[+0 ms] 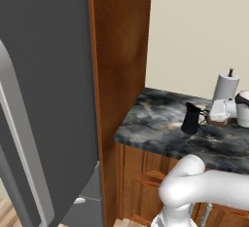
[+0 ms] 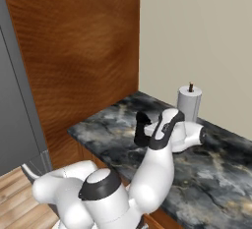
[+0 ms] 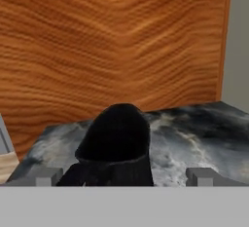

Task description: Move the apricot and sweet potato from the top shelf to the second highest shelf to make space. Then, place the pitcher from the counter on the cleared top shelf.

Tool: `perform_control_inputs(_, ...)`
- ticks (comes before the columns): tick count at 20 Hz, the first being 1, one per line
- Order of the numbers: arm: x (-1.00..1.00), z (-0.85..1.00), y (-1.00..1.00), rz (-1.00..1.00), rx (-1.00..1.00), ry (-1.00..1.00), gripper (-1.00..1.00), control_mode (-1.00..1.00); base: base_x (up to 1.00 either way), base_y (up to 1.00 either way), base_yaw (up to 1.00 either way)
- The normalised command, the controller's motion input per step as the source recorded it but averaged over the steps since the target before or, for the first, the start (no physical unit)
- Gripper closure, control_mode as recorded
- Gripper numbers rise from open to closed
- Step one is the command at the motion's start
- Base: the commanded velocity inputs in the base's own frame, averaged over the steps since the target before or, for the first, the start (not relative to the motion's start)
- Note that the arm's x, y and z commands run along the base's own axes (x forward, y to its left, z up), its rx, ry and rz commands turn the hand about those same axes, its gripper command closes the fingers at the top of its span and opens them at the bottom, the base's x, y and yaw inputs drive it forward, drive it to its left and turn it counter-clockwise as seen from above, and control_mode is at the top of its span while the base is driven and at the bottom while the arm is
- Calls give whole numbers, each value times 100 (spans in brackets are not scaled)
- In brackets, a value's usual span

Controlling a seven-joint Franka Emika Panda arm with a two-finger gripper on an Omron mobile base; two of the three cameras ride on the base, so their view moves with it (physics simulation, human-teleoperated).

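Spreading our jaws wide and empty, we flank the tall black pitcher (image 3: 116, 143) standing on the marbled grey stone bench (image 1: 155, 123), beside a grainy wood panel (image 3: 112, 41).

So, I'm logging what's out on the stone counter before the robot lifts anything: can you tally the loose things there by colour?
Black: 1, the pitcher
White: 1, the paper towel roll
Total: 2 on the counter
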Motion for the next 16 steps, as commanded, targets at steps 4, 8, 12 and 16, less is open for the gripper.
perform_control_inputs(4,0,-25,8,0,-1,0,100,-100,0,0,0)
perform_control_inputs(8,0,-29,13,0,-2,0,100,-100,0,0,0)
perform_control_inputs(12,0,-8,6,0,0,0,100,-100,0,0,0)
perform_control_inputs(16,0,0,0,0,0,0,100,-100,0,0,0)
